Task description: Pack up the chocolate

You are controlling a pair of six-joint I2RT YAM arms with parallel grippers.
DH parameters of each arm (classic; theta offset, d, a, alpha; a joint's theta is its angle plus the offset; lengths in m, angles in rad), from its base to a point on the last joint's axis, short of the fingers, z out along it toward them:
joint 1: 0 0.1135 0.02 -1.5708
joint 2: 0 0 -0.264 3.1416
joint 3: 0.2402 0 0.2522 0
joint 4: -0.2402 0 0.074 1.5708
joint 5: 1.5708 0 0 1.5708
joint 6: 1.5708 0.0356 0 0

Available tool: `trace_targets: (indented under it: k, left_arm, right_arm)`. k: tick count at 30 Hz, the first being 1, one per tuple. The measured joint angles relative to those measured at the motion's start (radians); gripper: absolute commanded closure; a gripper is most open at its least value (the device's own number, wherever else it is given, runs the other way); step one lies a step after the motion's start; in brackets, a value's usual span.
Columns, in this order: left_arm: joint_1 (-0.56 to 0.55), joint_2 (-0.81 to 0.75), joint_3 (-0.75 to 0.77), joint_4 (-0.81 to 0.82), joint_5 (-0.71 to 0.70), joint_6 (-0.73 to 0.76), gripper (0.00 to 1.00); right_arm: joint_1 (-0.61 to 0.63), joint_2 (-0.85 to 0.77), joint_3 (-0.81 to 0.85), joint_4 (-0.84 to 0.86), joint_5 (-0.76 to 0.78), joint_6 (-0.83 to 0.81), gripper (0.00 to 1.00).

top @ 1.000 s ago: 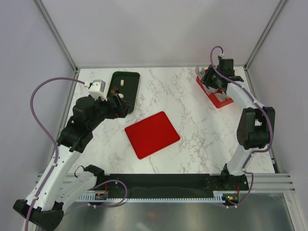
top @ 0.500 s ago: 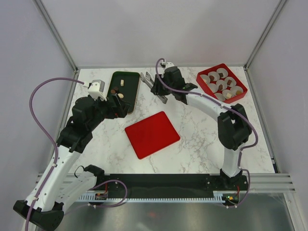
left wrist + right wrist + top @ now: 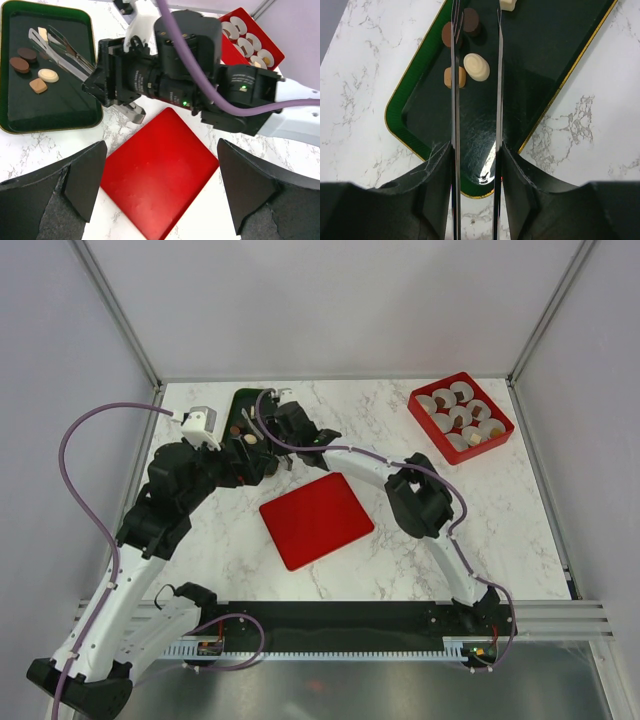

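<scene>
Chocolate pieces (image 3: 476, 67) down in the green tray (image 3: 540, 60), five in sight; dark brown and brown discs by the tray's left side, cream oval and tan round at mid-tray, one more cream bit at the far edge. Cream oval flanked by the two blades of the metal tongs (image 3: 498, 90); left blade crossing the brown and tan pieces as seen from the right wrist; contact with any piece impossible to tell. Right pincer (image 3: 476, 150) clamped on the tongs, fingers pressed against the outer faces of both blades, poised above the tray's near corner with the blade tips out over mid-tray. Left pincer (image 3: 160, 185) spread wide and empty, above the tray's near part, with a red square mat (image 3: 316, 519) lying flat on the marble bench (image 3: 540, 530) near the tray. Red box (image 3: 461, 417) of white paper cups (image 3: 234, 27) well apart from the tray, off to its right across the bench; several cups with a small piece inside.
</scene>
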Motion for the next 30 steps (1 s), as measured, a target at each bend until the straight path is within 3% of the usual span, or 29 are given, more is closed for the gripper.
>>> trace_targets:
  k: [11, 30]
  left_arm:
    - [0.000, -0.010, 0.000, 0.000, 0.022, 0.000, 0.00]
    - [0.000, -0.013, 0.000, 0.000, 0.024, -0.001, 0.00]
  right_arm:
    - [0.003, 0.108, 0.053, 0.031, 0.081, 0.049, 0.51]
    - [0.000, 0.227, 0.151, 0.113, 0.055, 0.119, 0.50]
